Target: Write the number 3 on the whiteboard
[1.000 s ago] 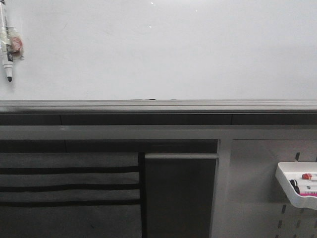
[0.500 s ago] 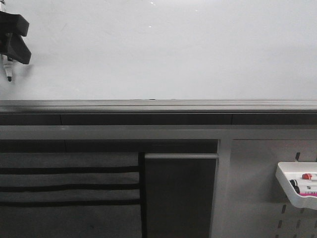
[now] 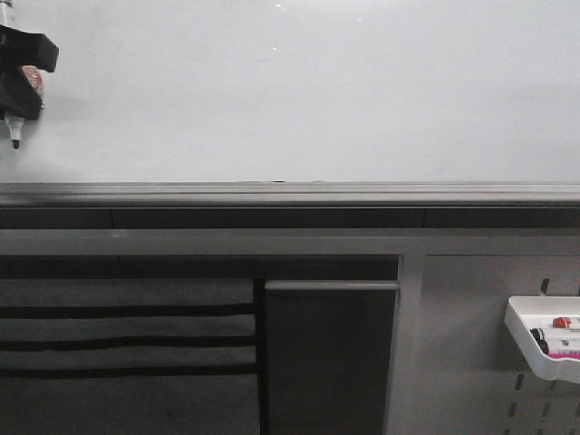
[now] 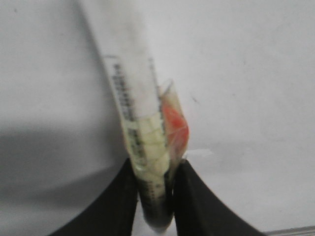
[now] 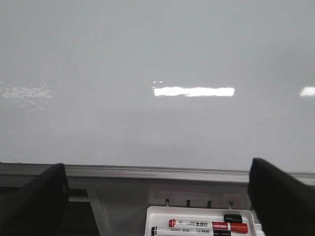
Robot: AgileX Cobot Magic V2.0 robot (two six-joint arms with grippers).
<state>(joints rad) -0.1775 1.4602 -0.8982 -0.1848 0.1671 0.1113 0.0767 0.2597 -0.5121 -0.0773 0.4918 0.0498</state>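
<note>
The whiteboard [image 3: 299,91] fills the upper front view, and what shows of it is blank; the number 3 is out of view. At its far left hangs a white marker [image 3: 14,131], black tip down, with yellowish tape and a red bit on its barrel. My left gripper [image 3: 20,72] is on that marker. In the left wrist view its black fingers [image 4: 118,201] press both sides of the marker [image 4: 133,108], so the left gripper [image 4: 155,169] is shut on it. My right gripper [image 5: 156,167] is wide open and holds nothing, facing the whiteboard [image 5: 147,49].
A dark grey rail [image 3: 290,193] runs under the board. Lower right, a white tray [image 3: 521,331] with a red and a black marker hangs on the grey pegboard [image 3: 462,362]; the right wrist view shows this tray [image 5: 150,216] below the gripper. A dark panel [image 3: 331,362] sits below centre.
Earlier the marker hung alone at the far left. My left gripper has come in from the left edge and closed on it; the marker tip sits at about the same height.
</note>
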